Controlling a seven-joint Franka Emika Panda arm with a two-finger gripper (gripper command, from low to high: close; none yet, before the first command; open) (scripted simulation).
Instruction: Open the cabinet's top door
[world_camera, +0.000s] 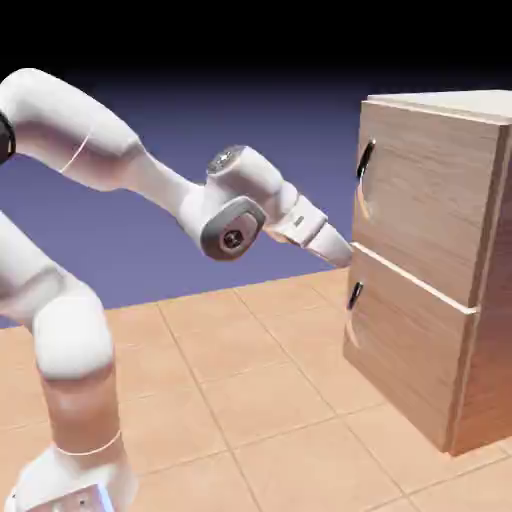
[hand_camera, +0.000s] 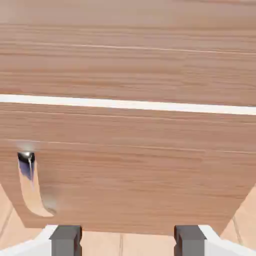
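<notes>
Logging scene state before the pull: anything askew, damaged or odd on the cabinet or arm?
Nothing stands out. The cabinet is upright, its top door and lower panel look shut, both handles are attached, and no damage shows on the arm. The tool is open.

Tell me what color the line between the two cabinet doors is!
White; the line shows best in the hand view.
</notes>
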